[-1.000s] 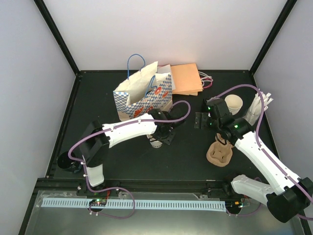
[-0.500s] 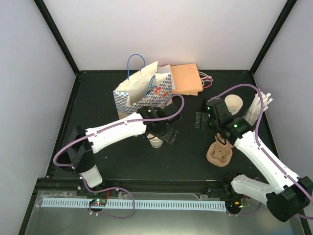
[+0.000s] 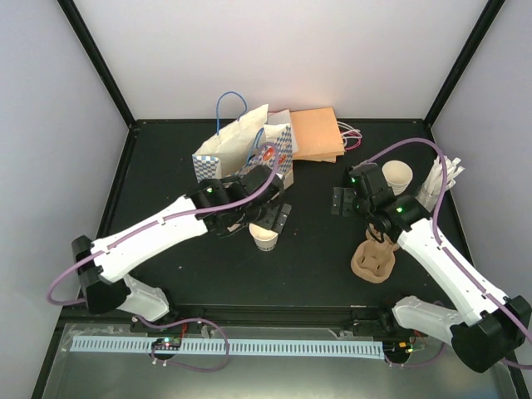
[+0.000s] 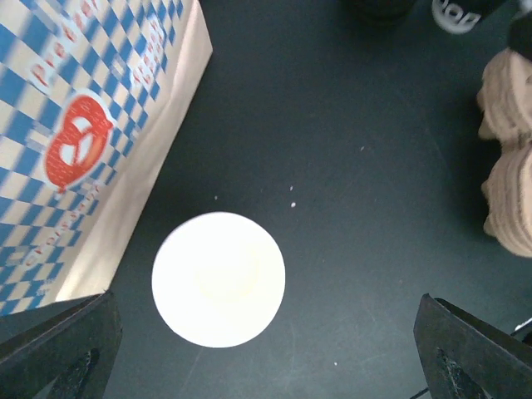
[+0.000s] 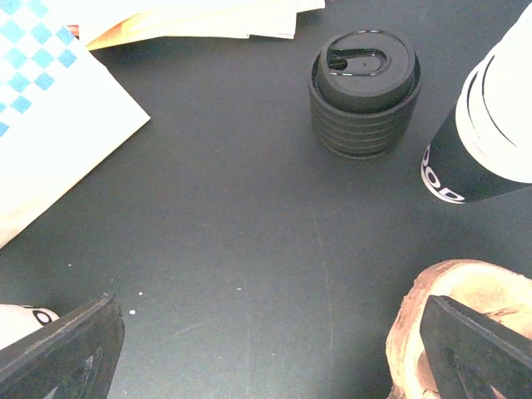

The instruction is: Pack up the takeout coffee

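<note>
The takeout coffee cup point(image 3: 264, 238) stands upright on the black table, just in front of the checked paper bag point(image 3: 245, 162). Seen from above in the left wrist view, the cup point(image 4: 219, 278) shows a cream inside with no lid on it. My left gripper point(image 3: 273, 220) hovers over it, open, with both fingers point(image 4: 58, 349) wide apart and not touching the cup. My right gripper point(image 3: 342, 204) is open over bare table near a stack of black lids point(image 5: 364, 81). The cup's side point(image 5: 17, 320) peeks in at the lower left of the right wrist view.
Orange envelopes point(image 3: 316, 133) lie behind the bag. A tall stack of cream cups point(image 3: 397, 177) with a black base point(image 5: 453, 166) and white sticks point(image 3: 440, 179) stand at the right. The brown pulp carrier point(image 3: 372, 260) lies in front of them, close to my right fingers.
My left gripper has opened and let go of the cup, which now stands on the table. The left arm has stretched out and its elbow has swung left. The right arm has barely moved.
</note>
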Action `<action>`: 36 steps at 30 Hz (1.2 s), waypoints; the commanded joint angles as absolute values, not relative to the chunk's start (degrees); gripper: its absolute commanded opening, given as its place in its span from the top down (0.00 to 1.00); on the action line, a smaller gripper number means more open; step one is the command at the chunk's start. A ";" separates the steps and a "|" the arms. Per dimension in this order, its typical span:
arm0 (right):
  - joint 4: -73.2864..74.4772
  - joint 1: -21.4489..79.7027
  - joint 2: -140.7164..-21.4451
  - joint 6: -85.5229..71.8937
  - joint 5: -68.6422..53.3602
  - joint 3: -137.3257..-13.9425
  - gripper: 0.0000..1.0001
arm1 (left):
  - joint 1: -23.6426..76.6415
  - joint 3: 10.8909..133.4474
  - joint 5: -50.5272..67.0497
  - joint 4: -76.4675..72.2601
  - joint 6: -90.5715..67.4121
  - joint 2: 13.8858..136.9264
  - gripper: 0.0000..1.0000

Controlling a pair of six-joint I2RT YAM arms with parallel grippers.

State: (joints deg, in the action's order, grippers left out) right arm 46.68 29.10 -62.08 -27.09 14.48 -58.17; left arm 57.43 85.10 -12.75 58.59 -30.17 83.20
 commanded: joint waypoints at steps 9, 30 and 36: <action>48.41 28.83 -64.99 -27.39 18.48 -63.02 0.00 | 57.31 67.74 -17.85 37.85 -24.90 61.42 0.01; 49.70 20.98 -87.30 -27.80 12.78 -76.81 0.00 | 57.30 57.36 -18.69 40.29 -23.52 48.95 0.01; 51.55 18.69 -95.62 -26.50 16.91 -83.72 0.00 | 57.23 55.57 -16.42 39.59 -23.85 46.34 0.01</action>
